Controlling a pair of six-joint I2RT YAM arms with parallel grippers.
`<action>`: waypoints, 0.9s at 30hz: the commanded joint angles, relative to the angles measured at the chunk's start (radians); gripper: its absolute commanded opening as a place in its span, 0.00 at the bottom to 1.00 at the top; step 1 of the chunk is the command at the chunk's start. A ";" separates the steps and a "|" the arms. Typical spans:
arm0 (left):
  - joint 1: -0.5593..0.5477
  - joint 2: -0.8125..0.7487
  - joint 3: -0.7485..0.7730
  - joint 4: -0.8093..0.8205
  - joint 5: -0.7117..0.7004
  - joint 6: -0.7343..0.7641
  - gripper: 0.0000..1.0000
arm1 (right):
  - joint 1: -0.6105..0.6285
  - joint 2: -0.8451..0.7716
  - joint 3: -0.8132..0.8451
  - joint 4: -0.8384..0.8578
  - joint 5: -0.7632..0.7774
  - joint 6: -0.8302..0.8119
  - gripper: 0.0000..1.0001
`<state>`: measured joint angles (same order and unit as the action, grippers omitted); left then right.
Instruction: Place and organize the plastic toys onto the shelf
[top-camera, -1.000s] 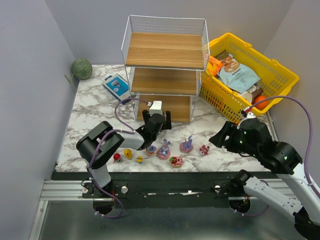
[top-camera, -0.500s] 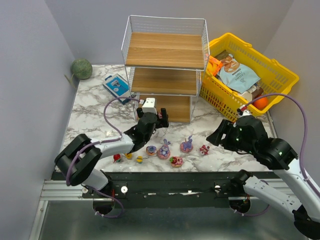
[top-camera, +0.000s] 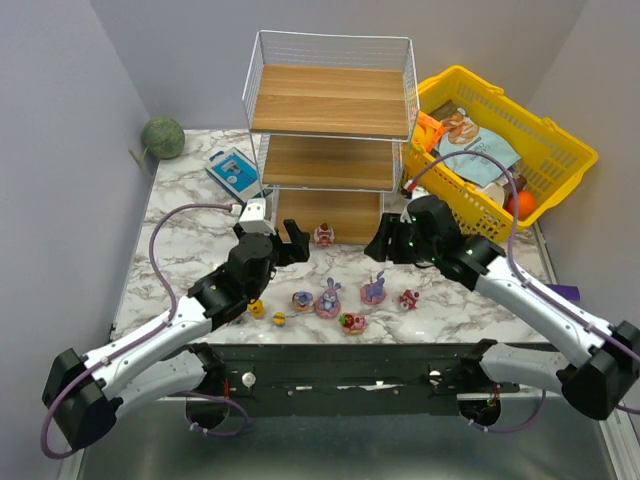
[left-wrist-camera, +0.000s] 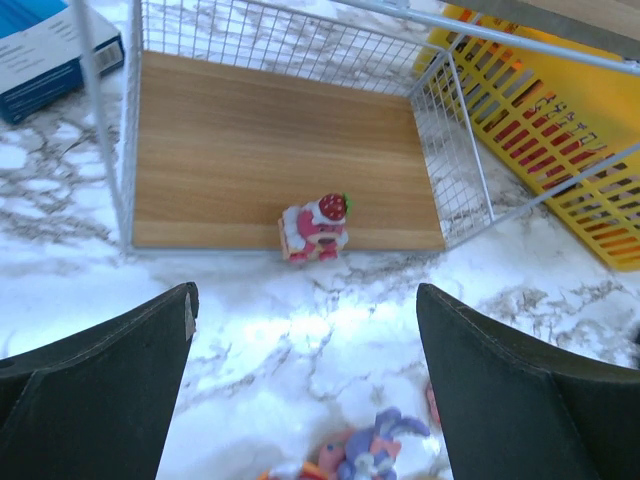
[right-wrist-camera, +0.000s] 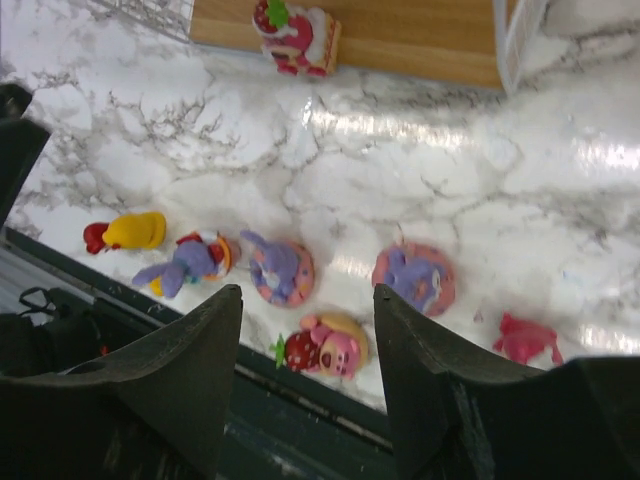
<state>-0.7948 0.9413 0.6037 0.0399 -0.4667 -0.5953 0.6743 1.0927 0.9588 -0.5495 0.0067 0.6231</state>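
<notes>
We see one cake toy (left-wrist-camera: 315, 228) with a strawberry on top. It sits at the front edge of the lowest board of the shelf (top-camera: 330, 100). A purple bunny toy (top-camera: 328, 300) and more little toys lie in a bunch on the worktop (top-camera: 190, 220), near the front of the shelf. Our left jaws are spread wide with nothing in them, facing the cake toy but not touching it. Our right jaws are apart too, empty, above the toys on the worktop.
</notes>
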 joint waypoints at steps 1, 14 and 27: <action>0.012 -0.125 0.088 -0.323 0.034 -0.037 0.98 | 0.008 0.119 -0.044 0.310 0.035 -0.137 0.61; 0.022 -0.266 0.208 -0.521 0.043 0.002 0.99 | 0.131 0.472 -0.008 0.703 0.177 -0.243 0.56; 0.026 -0.286 0.246 -0.572 0.066 -0.014 0.99 | 0.200 0.578 -0.041 0.764 0.435 -0.013 0.40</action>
<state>-0.7738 0.6785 0.8230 -0.4965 -0.4168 -0.6029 0.8703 1.6516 0.9371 0.1619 0.3164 0.4904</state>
